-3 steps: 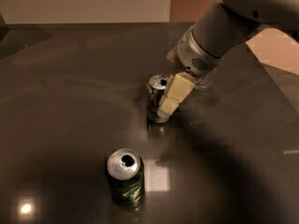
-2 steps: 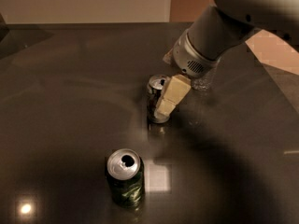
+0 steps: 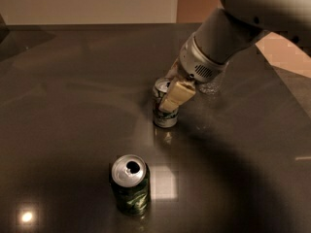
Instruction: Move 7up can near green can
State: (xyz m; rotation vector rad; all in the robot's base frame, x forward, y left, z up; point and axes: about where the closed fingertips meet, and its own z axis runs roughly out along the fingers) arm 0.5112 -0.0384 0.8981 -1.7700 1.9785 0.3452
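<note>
The 7up can (image 3: pixel 165 117) stands upright on the dark table (image 3: pixel 73 106), right of the middle. It is pale, with a dark swirl logo and a silver top. My gripper (image 3: pixel 166 104) comes down from the upper right and sits around the can's upper half. One cream finger (image 3: pixel 175 96) lies against the can's front right side; the other finger is hidden behind the can. The green can (image 3: pixel 130 191) stands upright near the front edge, down and to the left of the 7up can, well apart from it. It is dark green with a silver top.
My grey arm (image 3: pixel 228 38) fills the upper right. A small clear crumpled object (image 3: pixel 212 86) lies on the table just behind the arm's wrist. The table's right edge (image 3: pixel 286 76) runs diagonally, with pale floor beyond it.
My arm has shifted slightly to the left and the finger sits a little closer against the 7up can. Both cans stand where they were.
</note>
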